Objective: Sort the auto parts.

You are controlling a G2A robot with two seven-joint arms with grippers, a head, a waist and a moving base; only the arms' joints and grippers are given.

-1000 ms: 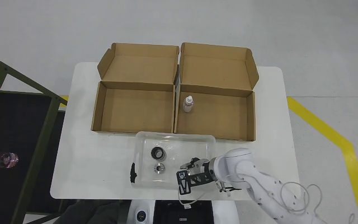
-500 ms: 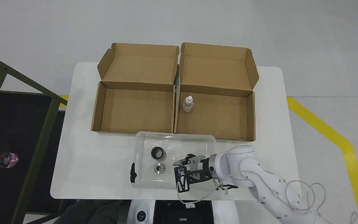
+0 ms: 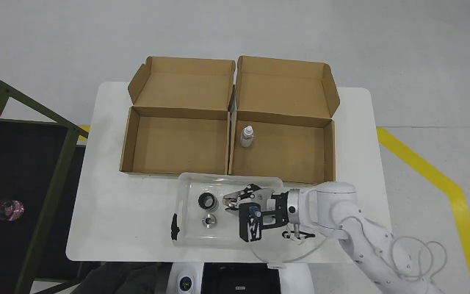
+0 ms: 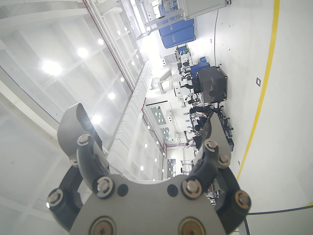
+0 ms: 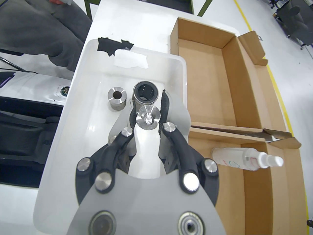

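left end effector (image 4: pixel 145 113): fingers apart | right end effector (image 5: pixel 147 102): angled down, clamped on metal part (image 5: pixel 148 121)

my right arm (image 3: pixel 345 217): glossy white shell, rounded segments, thin white cable looping alongside | my right pincer (image 5: pixel 147 110): grey metal base plate, black linkage bars, round silver screw heads, silver fingers with black ribbed pads | my left pincer (image 4: pixel 145 116): same plate, black links, silver screws, two brass-toned bolts
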